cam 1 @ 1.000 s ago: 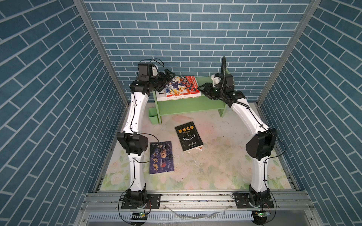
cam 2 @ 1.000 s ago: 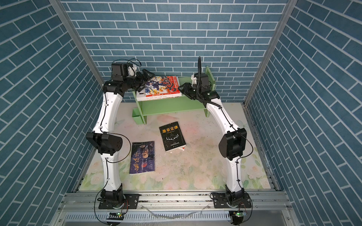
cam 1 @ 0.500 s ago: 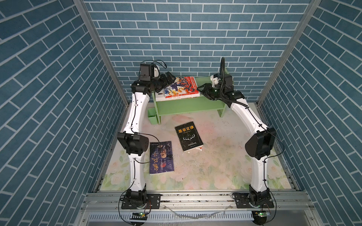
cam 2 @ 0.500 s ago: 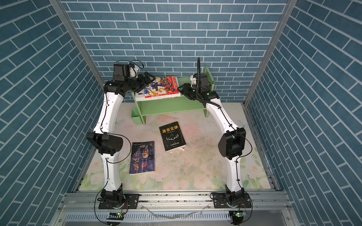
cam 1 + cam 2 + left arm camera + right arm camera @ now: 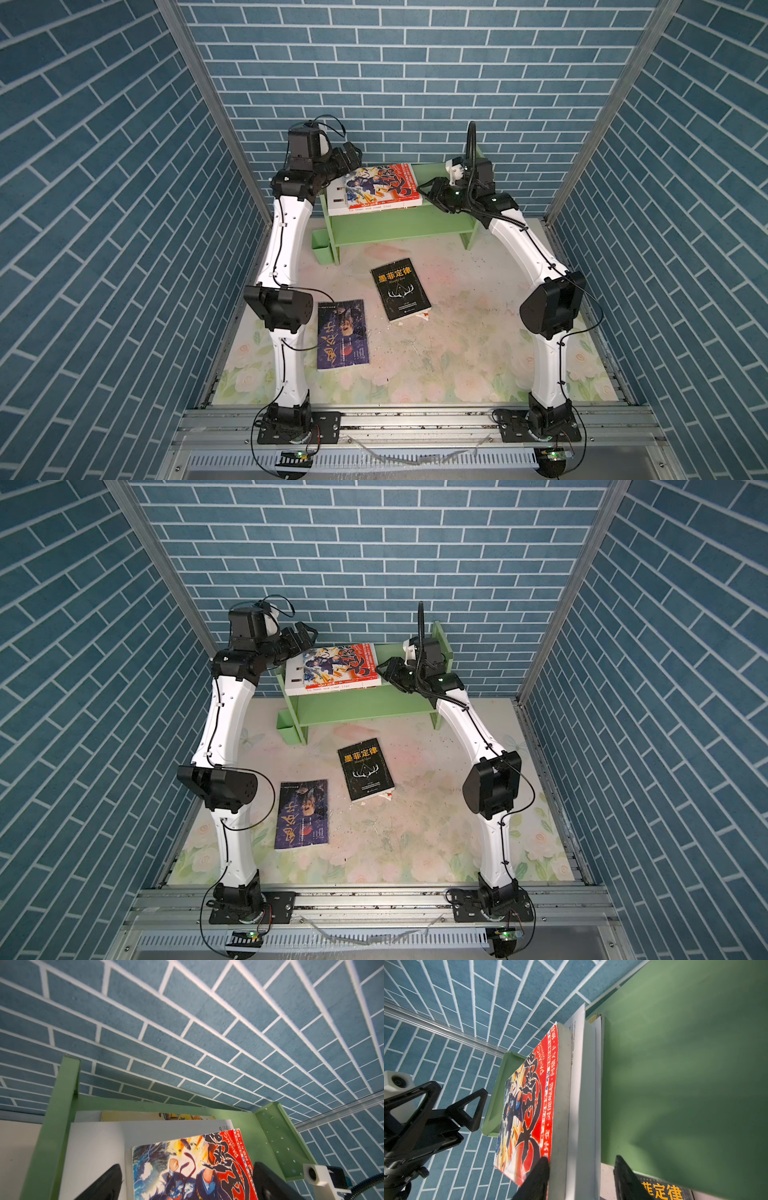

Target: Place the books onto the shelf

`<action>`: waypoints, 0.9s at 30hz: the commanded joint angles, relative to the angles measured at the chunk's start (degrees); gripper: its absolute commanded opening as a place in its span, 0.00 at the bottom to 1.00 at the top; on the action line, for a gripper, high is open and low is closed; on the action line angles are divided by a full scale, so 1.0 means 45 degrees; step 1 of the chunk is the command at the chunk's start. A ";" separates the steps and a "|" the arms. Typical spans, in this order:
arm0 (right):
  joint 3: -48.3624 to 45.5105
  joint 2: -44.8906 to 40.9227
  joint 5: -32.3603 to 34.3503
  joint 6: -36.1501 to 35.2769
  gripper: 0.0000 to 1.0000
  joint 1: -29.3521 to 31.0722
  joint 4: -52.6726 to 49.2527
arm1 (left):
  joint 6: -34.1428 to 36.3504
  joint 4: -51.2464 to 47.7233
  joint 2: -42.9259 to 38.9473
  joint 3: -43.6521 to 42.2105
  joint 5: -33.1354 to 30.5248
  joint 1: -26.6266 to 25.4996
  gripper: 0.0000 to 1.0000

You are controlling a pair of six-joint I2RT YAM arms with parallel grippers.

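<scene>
Drawn back a touch from where it stood 1 second ago, the left claw (image 5: 354, 153) hangs at the left rear corner of the shelf (image 5: 395, 216). Its jaws are spread as wide as they go and hold nothing. The right claw (image 5: 428, 192) is still at the right end of the stack of books (image 5: 380, 187), which lies flat on the top tier and has barely shifted.

Both top views show what the wrist cameras largely miss: 2 more books flat on the floral counter (image 5: 457, 353). A black book (image 5: 401, 289) with gold characters and antlers lies in front of the shelf, and a dark blue book (image 5: 343, 334) lies beside the left arm. A small green cup (image 5: 322, 247) sits against the shelf's left leg.

The left wrist view shows the red comic (image 5: 187, 1172) on top, a white book (image 5: 97, 1147) beneath it and a yellowish cover (image 5: 145, 1115) lower still.

The right wrist view takes the stack edge-on. The right claw's jaws stand about halfway apart astride its end, with 1 finger (image 5: 537, 1180) against the red cover; whether they pinch the books cannot be told. Beyond the far side panel, the same view catches the left claw's empty, parted fingers (image 5: 454, 1114).
</scene>
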 commanded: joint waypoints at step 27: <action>0.0573 -0.0135 0.0073 -0.0806 0.51 0.0013 -0.0552 | -0.1472 0.0620 -0.8696 -1.2862 0.4915 -0.1017 1.00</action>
